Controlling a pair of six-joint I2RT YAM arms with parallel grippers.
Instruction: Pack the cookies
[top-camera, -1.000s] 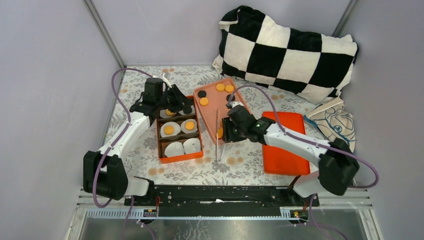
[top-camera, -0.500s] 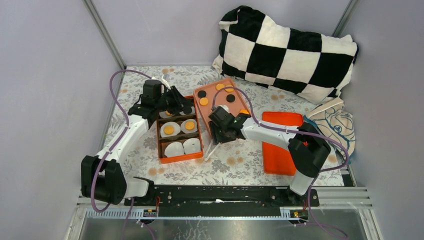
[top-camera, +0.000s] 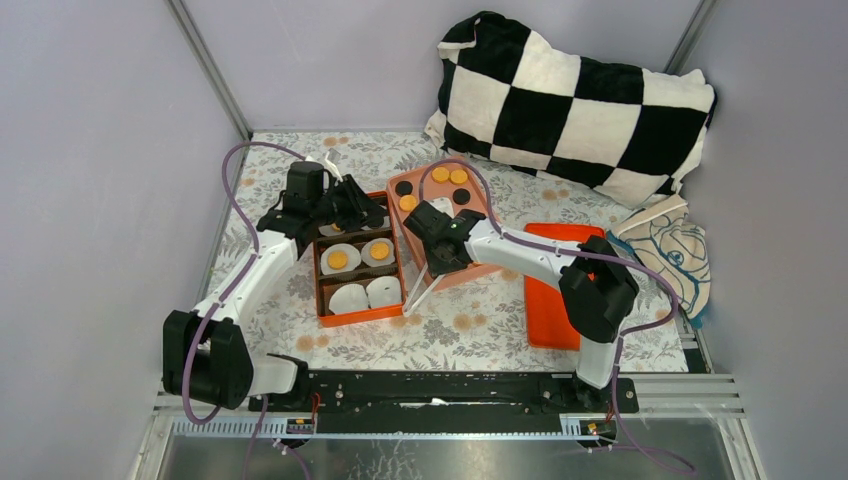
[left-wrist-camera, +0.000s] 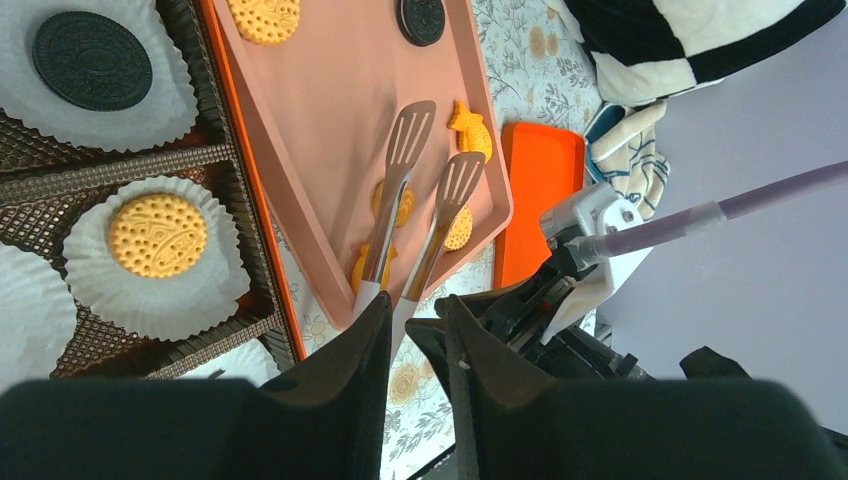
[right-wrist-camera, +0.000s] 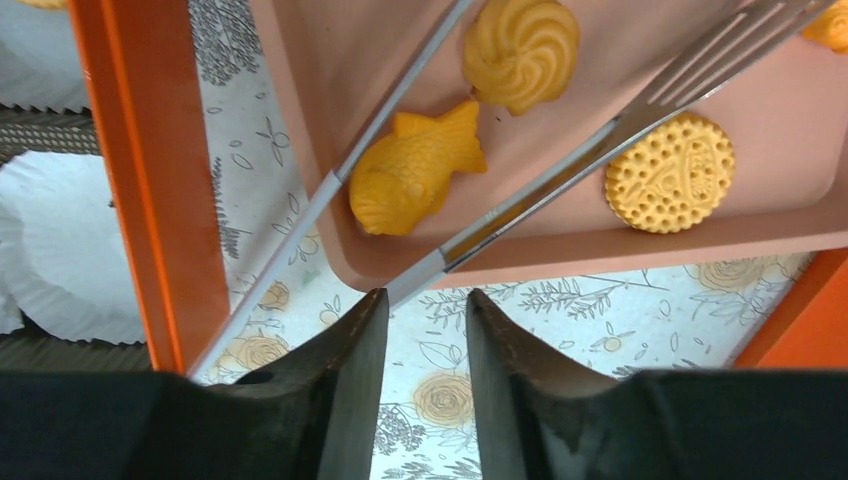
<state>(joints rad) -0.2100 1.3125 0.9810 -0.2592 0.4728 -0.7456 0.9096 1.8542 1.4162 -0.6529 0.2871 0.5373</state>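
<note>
you swung the right gripper (top-camera: 436, 262) leftward over the pink tray (top-camera: 482, 272), part open beside the tongs (left-wrist-camera: 410, 215), whose tips straddled the cookies (right-wrist-camera: 420, 182) there. the left gripper (top-camera: 362, 212), nearly closed and empty, hovered over the box (top-camera: 358, 316).

Shiny metal tongs (left-wrist-camera: 400, 215); matt plastic tray (left-wrist-camera: 330, 130).

My black fingers (right-wrist-camera: 340, 400) frame golden-orange embossed biscuit cookies (right-wrist-camera: 668, 173) on a salmon-pink plastic tray (right-wrist-camera: 640, 245), over floral-print cloth (right-wrist-camera: 560, 330).
</note>
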